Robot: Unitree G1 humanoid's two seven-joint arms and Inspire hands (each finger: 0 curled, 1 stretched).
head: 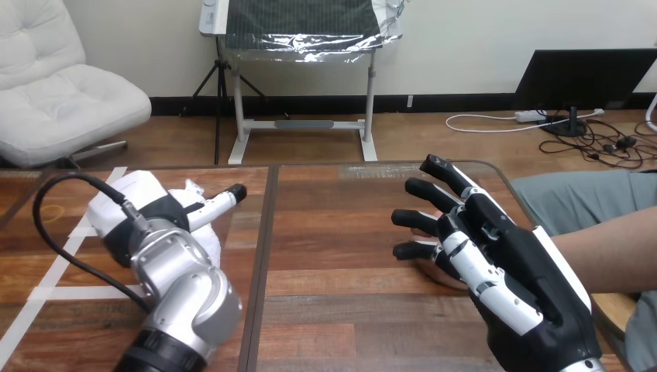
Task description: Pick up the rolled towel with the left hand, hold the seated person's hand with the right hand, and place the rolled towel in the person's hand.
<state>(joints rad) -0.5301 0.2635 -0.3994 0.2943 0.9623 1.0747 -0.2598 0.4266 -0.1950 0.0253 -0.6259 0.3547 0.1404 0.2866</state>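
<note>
— Towel [208, 246]?
— White roll at left of table [333, 256], beneath left hand [147, 205]; grasp impossible to tell.
— Right hand [496, 256]?
— Stretched open over person's hand [434, 273], gripping nothing.
— Next?
— Wrap towel fully, lift straight; curl right hand round person's hand before crossing.

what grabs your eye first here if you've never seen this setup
The big black-and-white right robot hand at the lower right stands out, fingers stretched over the person's hand, which peeks out beneath it. At the left, the left robot hand sits over a white rolled towel on the wooden table.
</note>
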